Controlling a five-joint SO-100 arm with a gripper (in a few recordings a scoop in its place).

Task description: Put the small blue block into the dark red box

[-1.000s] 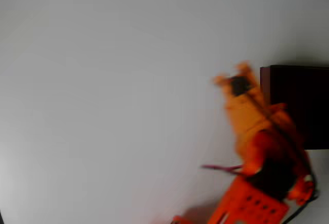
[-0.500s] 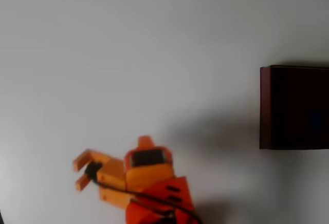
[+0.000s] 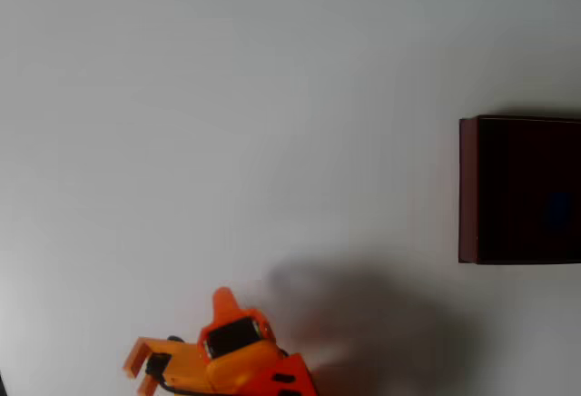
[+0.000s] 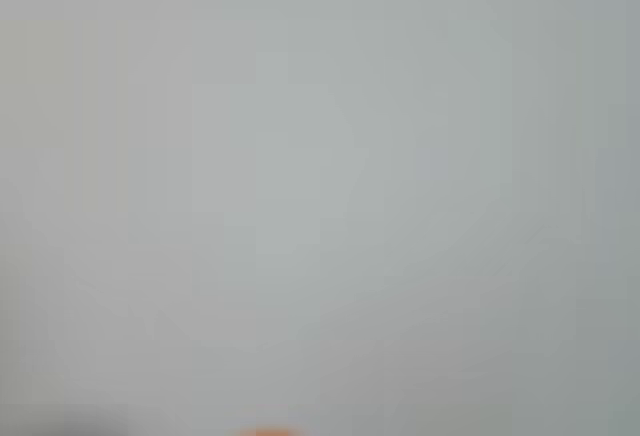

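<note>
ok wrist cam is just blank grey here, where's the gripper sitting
Observer: In the overhead view the gripper is at the bottom left, over the white table, with its fingers pointing left.
Operator: open or shut
Observer: Open. The jaws stand apart and I see nothing between them.
Operator: and the box
Observer: The dark red box is at the right edge of the overhead view, far from the gripper.
Operator: block in it
Observer: There is a faint bluish patch on its dark floor, possibly the small blue block. It is too dim to be sure.
</note>
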